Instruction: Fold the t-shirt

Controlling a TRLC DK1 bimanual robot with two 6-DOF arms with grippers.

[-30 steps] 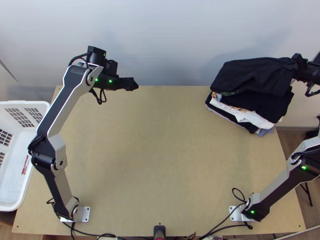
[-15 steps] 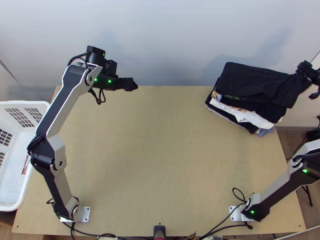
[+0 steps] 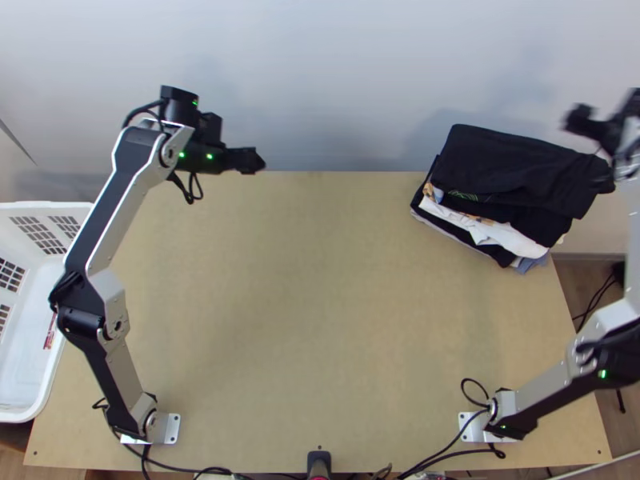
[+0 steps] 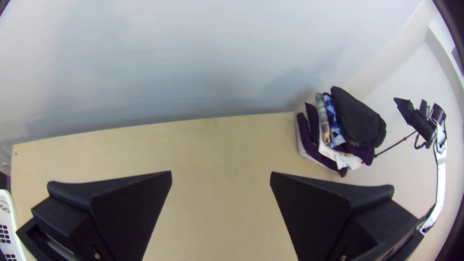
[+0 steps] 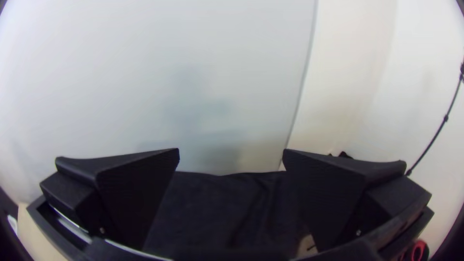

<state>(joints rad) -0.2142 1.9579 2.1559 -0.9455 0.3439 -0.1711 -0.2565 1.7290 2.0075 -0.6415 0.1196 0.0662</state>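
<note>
The right gripper [image 3: 578, 120], earlier at the right end of the black shirt [image 3: 512, 164], is now apart from it, having moved left and up over the pile's far right side, its arm swung left too. The shirt's right part has dropped nearer. The left gripper [image 3: 254, 162] has shifted slightly left and farther away
</note>
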